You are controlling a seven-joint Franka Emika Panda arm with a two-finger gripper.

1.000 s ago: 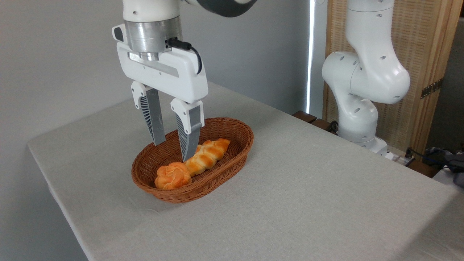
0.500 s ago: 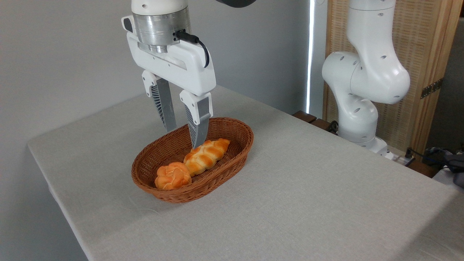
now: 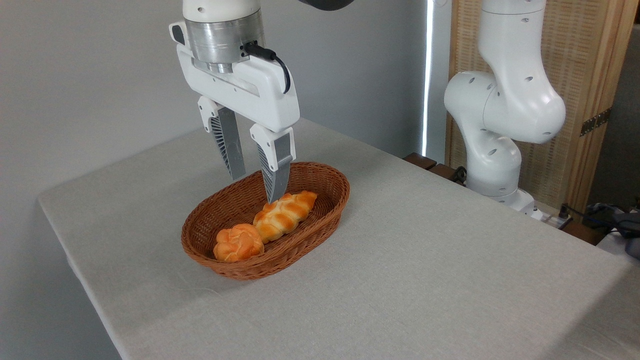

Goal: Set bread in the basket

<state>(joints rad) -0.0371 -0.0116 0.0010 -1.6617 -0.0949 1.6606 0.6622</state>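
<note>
- Bread, a small round knotted bun with a glossy golden-orange crust, lies inside the basket at its near-left end, resting against the woven wall.
- Just beside the bun, touching it or nearly so, an elongated braided loaf lies lengthwise along the middle of the basket, slanting up toward the far-right end.
- The oval brown wicker basket sits on a table covered in pale grey cloth.
- The gripper hangs above the basket's far side, pointing down, its jaws spread apart with nothing between them.
- Its right fingertip shows just above the braided loaf; whether it touches the crust cannot be told.
- The bun is well clear of both fingers.
- The arm's white base stands at the table's far right, before a wooden slatted screen.
</note>
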